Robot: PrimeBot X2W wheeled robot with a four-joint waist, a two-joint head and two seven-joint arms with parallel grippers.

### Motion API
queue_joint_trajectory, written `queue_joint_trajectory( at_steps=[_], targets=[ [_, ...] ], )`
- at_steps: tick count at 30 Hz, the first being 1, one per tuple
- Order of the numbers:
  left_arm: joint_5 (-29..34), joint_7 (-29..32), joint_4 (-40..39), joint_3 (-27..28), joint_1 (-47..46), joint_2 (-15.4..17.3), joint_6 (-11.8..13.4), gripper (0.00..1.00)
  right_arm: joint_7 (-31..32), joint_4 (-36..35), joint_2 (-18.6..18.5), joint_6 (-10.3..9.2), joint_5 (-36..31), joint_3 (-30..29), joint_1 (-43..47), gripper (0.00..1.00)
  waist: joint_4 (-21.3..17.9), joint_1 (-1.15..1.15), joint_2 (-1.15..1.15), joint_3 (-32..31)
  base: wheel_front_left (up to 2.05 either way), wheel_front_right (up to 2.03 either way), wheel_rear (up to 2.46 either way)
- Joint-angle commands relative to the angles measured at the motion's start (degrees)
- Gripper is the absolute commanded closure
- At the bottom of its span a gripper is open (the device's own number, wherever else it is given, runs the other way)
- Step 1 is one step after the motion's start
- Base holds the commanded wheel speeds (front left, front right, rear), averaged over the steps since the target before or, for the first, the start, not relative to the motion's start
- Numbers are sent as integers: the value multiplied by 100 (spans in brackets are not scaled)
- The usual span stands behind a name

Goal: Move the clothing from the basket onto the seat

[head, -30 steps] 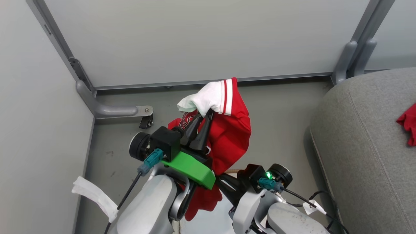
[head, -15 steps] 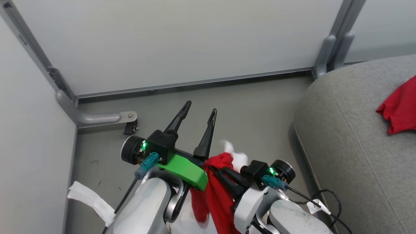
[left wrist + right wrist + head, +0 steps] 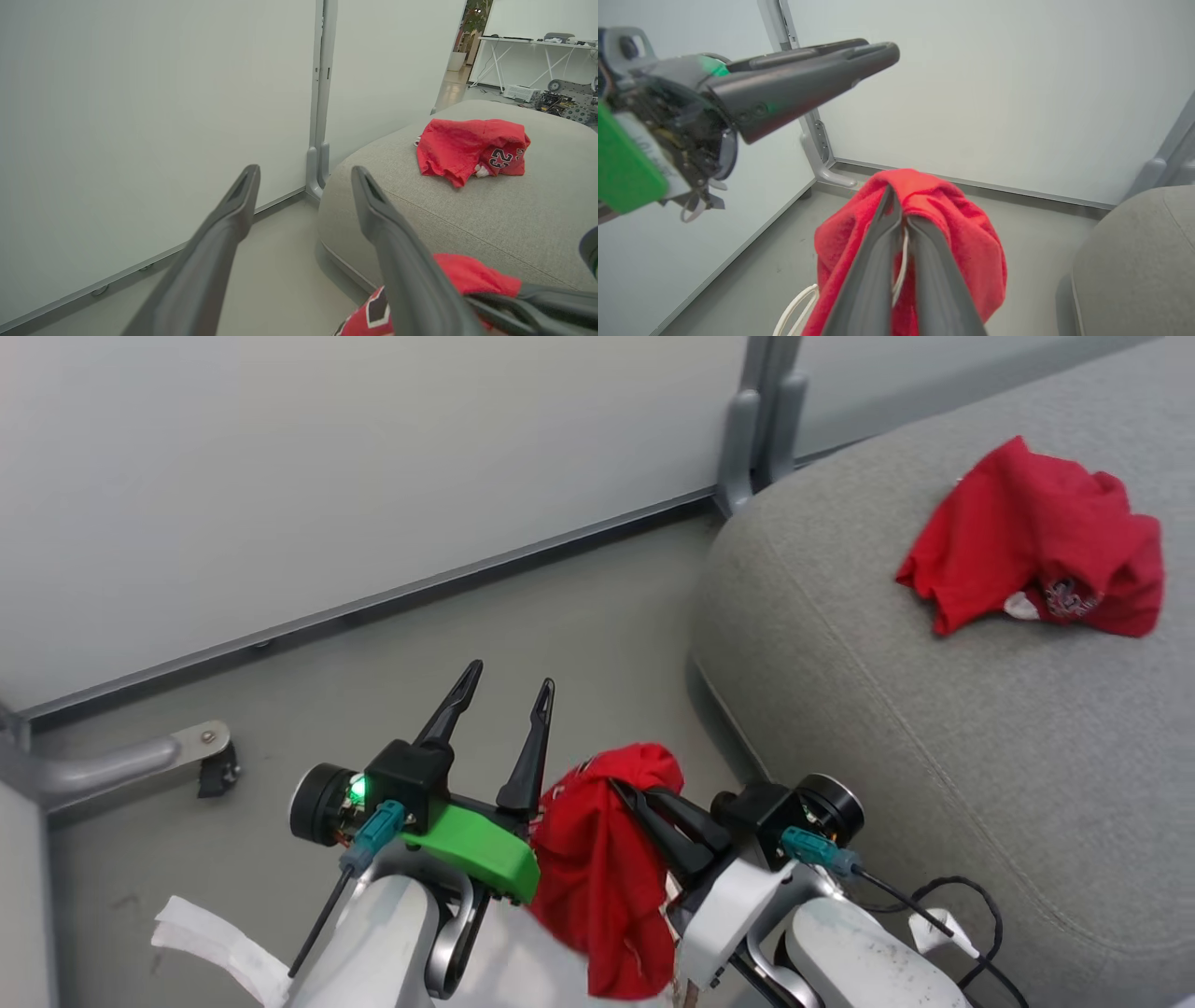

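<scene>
My right gripper (image 3: 624,791) is shut on a red jersey (image 3: 597,887), which hangs in folds from its fingertips above the floor. The right wrist view shows the fingers pinched together at the top of the jersey (image 3: 952,233). My left gripper (image 3: 511,678) stands open and empty just to the jersey's left, its fingers pointing toward the wall; in its own view the left gripper (image 3: 306,172) has floor and seat between its fingers. A second red garment (image 3: 1027,551) with a printed number lies crumpled on the grey seat (image 3: 934,737). The basket is hidden below my arms.
Pale wall panels (image 3: 327,476) with grey metal posts (image 3: 752,439) close off the far side. A grey foot with a castor (image 3: 201,761) sits at the left. A white strap (image 3: 210,938) and a black cable (image 3: 943,905) hang near my arms. A thin white loop (image 3: 796,305) shows below the jersey.
My left gripper let go of the jersey's white sleeve and opened. The jersey dropped and now hangs from my right gripper. The head camera has turned right, bringing more of the seat into view.
</scene>
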Motion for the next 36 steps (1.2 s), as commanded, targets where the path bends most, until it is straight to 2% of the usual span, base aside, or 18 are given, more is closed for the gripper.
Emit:
queue_joint_trajectory(
  at_steps=[1,3,7,15,20,25,29,32,36],
  targets=[
    [65,-4,-6,70,87,53,-32,0,-13,-85,-10,-7,-12,-60,106,100,-879,0,0,175,0,0,0],
    [82,-4,-23,170,129,52,-73,0,-13,-157,-7,-6,5,-118,118,100,-1113,0,0,211,0,0,0],
    [180,-4,51,46,-87,35,-131,0,-13,-336,-7,-6,-92,-492,239,100,-1238,0,0,379,0,0,0],
    [107,-4,274,-336,-500,11,-175,0,-13,-821,-5,-6,-348,-1279,402,100,-1360,0,0,622,1,1,1],
    [3,-4,279,-465,-590,130,-174,0,-13,-1055,-21,-6,-715,-1677,-20,100,-1372,0,0,786,9,9,9],
    [-70,-4,204,-471,-556,278,-175,0,-13,-1340,-539,-6,-950,-2028,-844,100,-1384,0,0,1006,0,0,0],
    [-47,-4,162,-429,-487,414,-175,0,-13,-1417,-1228,-7,-1052,-2259,-1693,100,-1394,0,0,1175,0,0,0],
    [16,-4,125,-389,-470,526,-176,0,-12,-1231,-1775,-7,-1186,-2452,-2399,100,-1394,0,0,1347,0,0,0],
    [78,-4,53,-315,-512,667,-176,0,-12,-747,-2285,-7,-1369,-2753,-3301,100,-1389,0,0,1649,0,0,0]
  ],
)
